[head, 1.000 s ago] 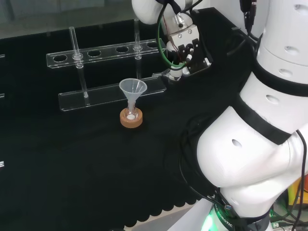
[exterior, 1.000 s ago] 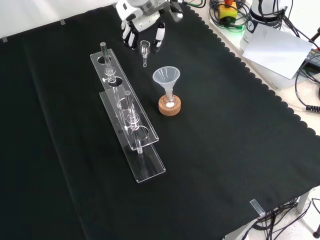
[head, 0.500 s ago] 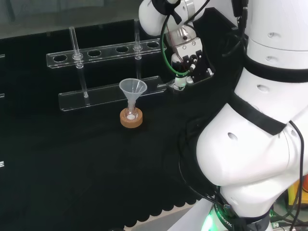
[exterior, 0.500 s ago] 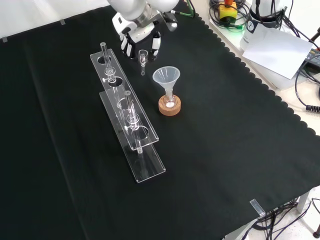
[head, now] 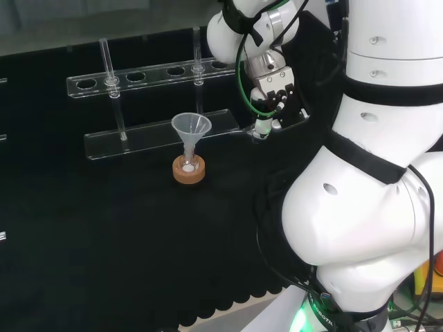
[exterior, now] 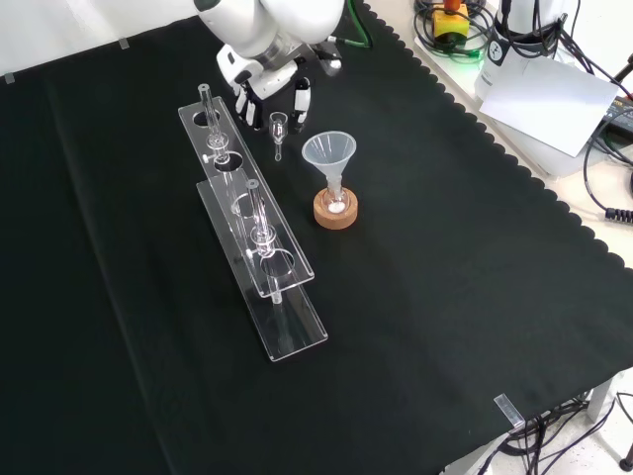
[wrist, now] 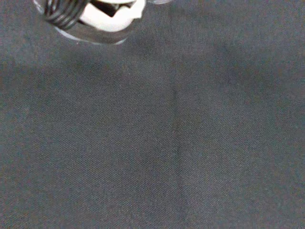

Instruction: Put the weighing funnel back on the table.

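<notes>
The weighing funnel (exterior: 279, 126), small and clear, hangs stem down between the hand's fingers just above the black cloth. The black and white hand (exterior: 268, 91) is curled round it from above, between the test tube rack and the big funnel in the front view. Seen from the head view, the hand (head: 275, 91) is right of the rack's end, with the weighing funnel (head: 258, 127) at its fingertips, close to the cloth. A blurred part of the hand (wrist: 93, 14) shows over bare cloth in the wrist view.
The big funnel (exterior: 328, 151) stands in a small flask on a cork ring (exterior: 335, 210), close to the hand. A clear test tube rack (exterior: 259, 236) with a few tubes runs alongside. A white box and cables (exterior: 539, 89) lie beyond the cloth's scalloped edge.
The hand has come lower with the weighing funnel, moving nearer to the rack's end and the big funnel. Its hold looks the same.
</notes>
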Controlling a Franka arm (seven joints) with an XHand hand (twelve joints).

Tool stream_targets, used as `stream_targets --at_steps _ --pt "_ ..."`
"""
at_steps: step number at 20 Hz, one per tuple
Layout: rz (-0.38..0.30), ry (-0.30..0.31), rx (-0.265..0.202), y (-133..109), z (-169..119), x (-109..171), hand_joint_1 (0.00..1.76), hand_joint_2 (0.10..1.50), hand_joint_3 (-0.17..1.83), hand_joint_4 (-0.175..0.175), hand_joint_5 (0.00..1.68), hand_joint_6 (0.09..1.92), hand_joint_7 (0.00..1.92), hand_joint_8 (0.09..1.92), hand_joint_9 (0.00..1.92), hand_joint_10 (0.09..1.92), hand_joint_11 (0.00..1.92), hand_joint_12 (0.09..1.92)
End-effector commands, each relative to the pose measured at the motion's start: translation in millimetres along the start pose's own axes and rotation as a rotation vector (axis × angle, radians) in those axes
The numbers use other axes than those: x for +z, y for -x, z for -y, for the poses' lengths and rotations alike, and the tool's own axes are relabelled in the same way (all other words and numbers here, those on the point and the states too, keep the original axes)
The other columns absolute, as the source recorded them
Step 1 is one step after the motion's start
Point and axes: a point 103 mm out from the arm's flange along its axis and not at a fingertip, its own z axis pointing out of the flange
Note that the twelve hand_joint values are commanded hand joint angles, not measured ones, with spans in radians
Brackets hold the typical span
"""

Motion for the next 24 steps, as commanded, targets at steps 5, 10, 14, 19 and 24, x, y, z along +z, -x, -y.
stream_targets --at_steps 5,10,14,19,24 --pt "-0.006 0.019 -0.022 -3 -17 8 1.07 0.75 0.64 0.175 1.08 1.0 0.6 0.67 0.94 0.46 0.75 1.18" --pt "-0.002 0.015 -0.031 -7 -23 13 1.07 0.76 0.64 0.175 1.08 1.0 0.61 0.67 0.94 0.46 0.76 1.18" --pt "0.001 0.013 -0.032 -8 -25 14 1.07 0.76 0.64 0.175 1.08 1.0 0.61 0.68 0.94 0.46 0.76 1.17" --pt "0.0 0.003 -0.036 -9 -26 16 1.07 0.76 0.63 0.175 1.07 1.0 0.61 0.68 0.94 0.46 0.76 1.17" --pt "0.009 -0.003 -0.041 -15 -32 23 1.07 0.76 0.63 0.175 1.07 1.0 0.61 0.68 0.94 0.46 0.77 1.17"
